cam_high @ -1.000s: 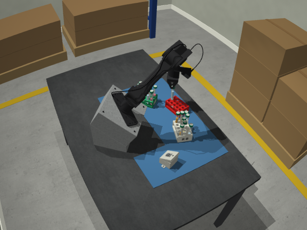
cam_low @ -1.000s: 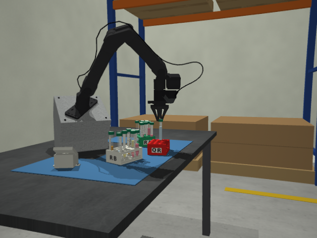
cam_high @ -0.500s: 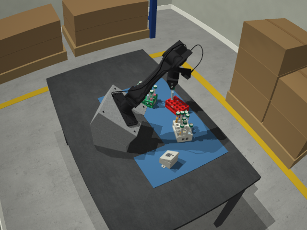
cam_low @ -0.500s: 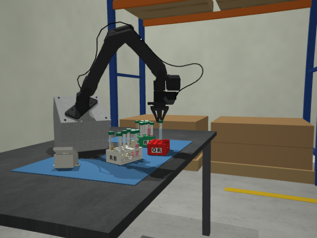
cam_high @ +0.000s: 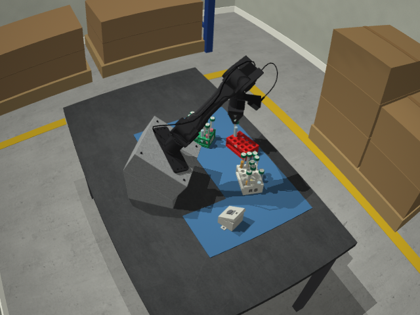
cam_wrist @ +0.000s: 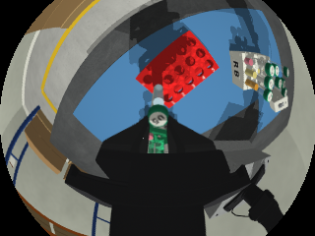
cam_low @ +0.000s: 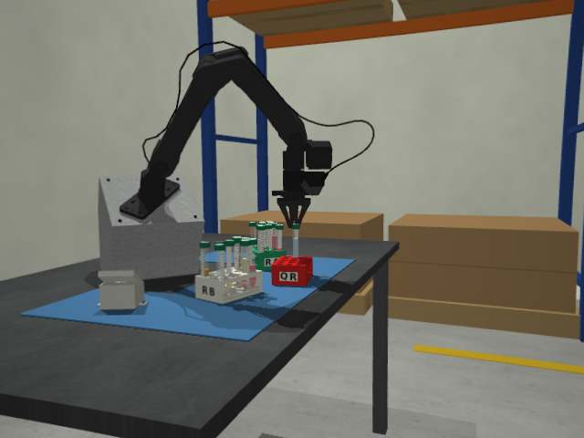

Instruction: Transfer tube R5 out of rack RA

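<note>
1. The hand (cam_high: 235, 122) (cam_low: 296, 225) (cam_wrist: 157, 119) is closed on the capped tube (cam_high: 235, 130) (cam_low: 296, 243) (cam_wrist: 157, 100), which hangs upright below it, near the red rack (cam_high: 242, 146) (cam_low: 292, 271) (cam_wrist: 177, 70).
2. Likely light and stiff, its smooth cap may twist; grip squarely there.

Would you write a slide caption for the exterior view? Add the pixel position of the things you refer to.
Black robot gripper (cam_low: 295, 224) holding a green-capped clear tube (cam_low: 296, 245) upright above the red rack labelled QR (cam_low: 301, 277).

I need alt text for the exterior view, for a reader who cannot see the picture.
A black robot arm's pincer grips a green-capped tube upright above the red rack QR. Behind QR is the green rack RA; the white rack RB, nearer the viewer, holds several capped tubes.
</note>
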